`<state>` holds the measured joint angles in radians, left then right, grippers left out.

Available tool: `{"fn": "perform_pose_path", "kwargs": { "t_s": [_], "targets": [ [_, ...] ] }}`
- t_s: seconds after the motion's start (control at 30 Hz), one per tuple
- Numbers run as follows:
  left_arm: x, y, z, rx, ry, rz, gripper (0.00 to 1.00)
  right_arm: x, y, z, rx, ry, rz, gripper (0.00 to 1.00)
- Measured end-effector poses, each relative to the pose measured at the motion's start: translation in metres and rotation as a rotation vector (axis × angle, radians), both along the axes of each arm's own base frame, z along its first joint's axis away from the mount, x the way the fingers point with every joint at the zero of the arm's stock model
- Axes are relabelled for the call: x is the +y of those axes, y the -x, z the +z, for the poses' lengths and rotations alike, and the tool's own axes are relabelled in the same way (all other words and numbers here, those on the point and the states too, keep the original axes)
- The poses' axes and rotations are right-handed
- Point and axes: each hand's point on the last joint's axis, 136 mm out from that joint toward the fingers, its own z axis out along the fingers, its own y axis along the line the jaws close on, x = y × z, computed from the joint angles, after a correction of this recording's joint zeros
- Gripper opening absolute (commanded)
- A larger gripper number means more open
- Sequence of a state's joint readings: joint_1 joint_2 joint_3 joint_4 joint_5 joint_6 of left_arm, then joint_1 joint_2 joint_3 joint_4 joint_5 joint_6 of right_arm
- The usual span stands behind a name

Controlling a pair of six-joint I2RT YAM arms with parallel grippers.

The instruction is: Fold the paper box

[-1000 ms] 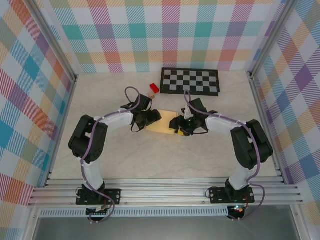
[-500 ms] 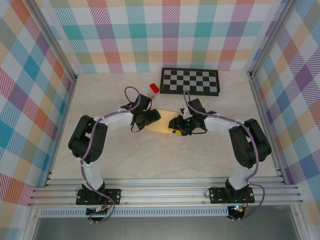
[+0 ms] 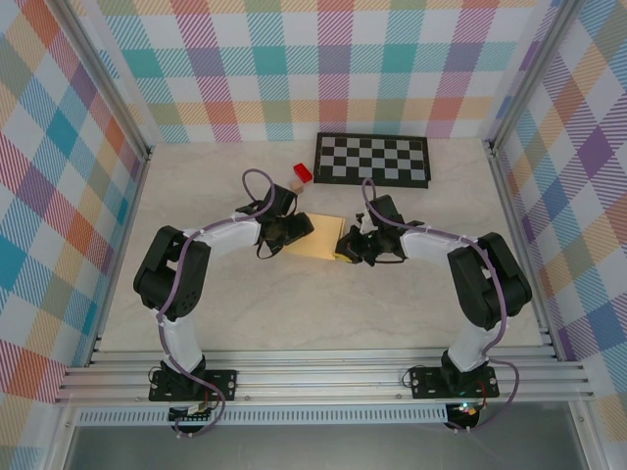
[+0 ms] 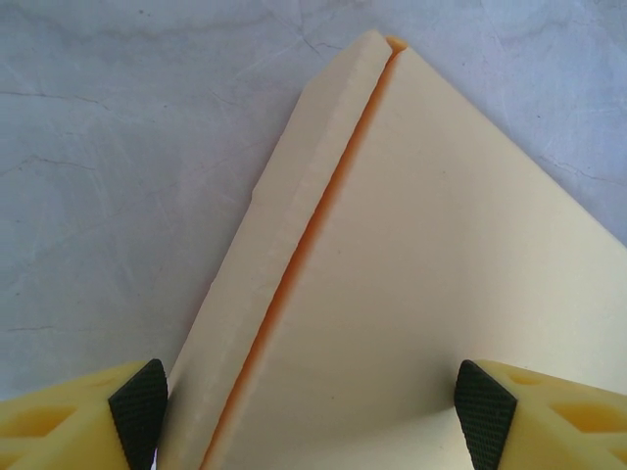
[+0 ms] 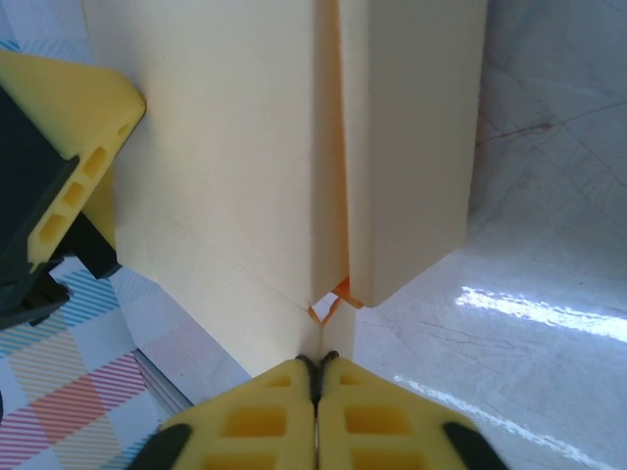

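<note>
Paper box (image 3: 319,238) between wide-spread left tool (image 4: 312,406) and closed right tool (image 5: 315,384)

Centre of the top view: the paper box (image 3: 315,239) lies on the table (image 3: 245,313), left gripper (image 3: 297,230) at its left end, right gripper (image 3: 345,247) at its right end, facing across it. Further up the frame sits the mat (image 3: 372,160), a small block (image 3: 303,173) just off its lower left corner. From the left wrist, the box reaches down between the fingers (image 4: 137,406) in the bottom corners.
</note>
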<state>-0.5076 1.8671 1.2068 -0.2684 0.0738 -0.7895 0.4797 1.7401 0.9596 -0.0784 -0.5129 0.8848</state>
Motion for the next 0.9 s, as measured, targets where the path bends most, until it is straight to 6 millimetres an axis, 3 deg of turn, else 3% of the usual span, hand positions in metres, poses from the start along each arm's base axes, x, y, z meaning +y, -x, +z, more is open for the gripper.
{"fn": "perform_pose_path", "kwargs": {
  "t_s": [0.4,0.43,0.47,0.6,0.7,0.9],
  "targets": [
    [-0.001,0.000,0.000,-0.006,0.001,0.002,0.79,-0.007,0.004,-0.010,-0.010,-0.021,-0.071,0.00],
    [-0.001,0.000,-0.001,-0.004,0.000,0.002,0.79,-0.007,0.004,-0.010,-0.008,-0.022,-0.076,0.20],
    [-0.001,0.000,-0.001,-0.003,0.000,0.002,0.79,-0.007,0.003,-0.010,-0.004,-0.020,-0.082,0.32],
    [-0.007,0.004,-0.001,0.005,0.015,-0.015,0.79,-0.006,0.003,-0.007,-0.014,-0.008,-0.077,0.51],
    [-0.012,0.007,-0.001,0.007,0.022,-0.028,0.79,-0.008,0.004,0.001,-0.035,0.003,-0.069,0.58],
    [-0.015,0.009,0.000,0.011,0.030,-0.034,0.79,-0.009,0.005,0.005,-0.048,0.015,-0.060,0.61]
  ]
}}
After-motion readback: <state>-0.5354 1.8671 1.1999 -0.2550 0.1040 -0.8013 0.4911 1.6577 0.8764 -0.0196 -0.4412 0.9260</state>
